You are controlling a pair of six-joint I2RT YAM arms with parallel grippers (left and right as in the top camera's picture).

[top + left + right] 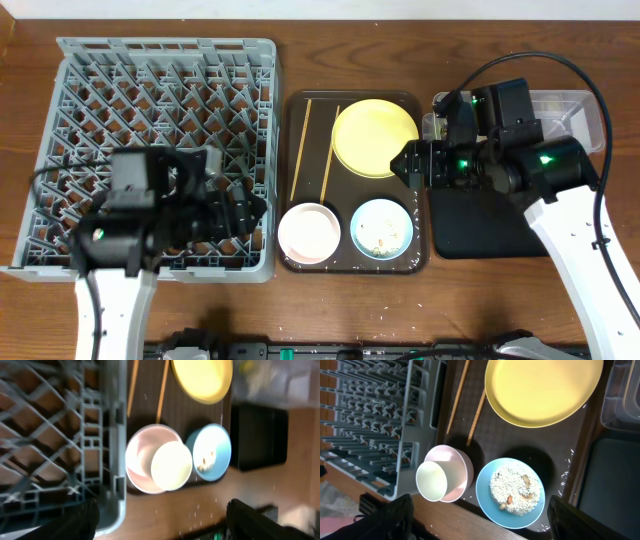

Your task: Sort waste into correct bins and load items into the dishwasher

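The yellow plate (375, 138), chopsticks (298, 150), pinkish-white bowl (287, 222) and light blue bowl (360, 215) lie on the brown serving tray. The white cup (431, 481) sits inside the pinkish-white bowl (460, 462). Rice scraps (515, 485) fill the blue bowl (487, 490). My left gripper (245, 212) is open and empty over the right edge of the grey dish rack (165, 100). My right gripper (405, 162) is open and empty above the plate's right rim. The wrapper and tissue do not show plainly.
The brown serving tray (315, 120) sits between the rack and the black tray (480, 225). The clear tub (575, 110) stands at the back right, behind my right arm. Loose rice grains lie on the wooden table (200, 512) and on the serving tray (565, 467).
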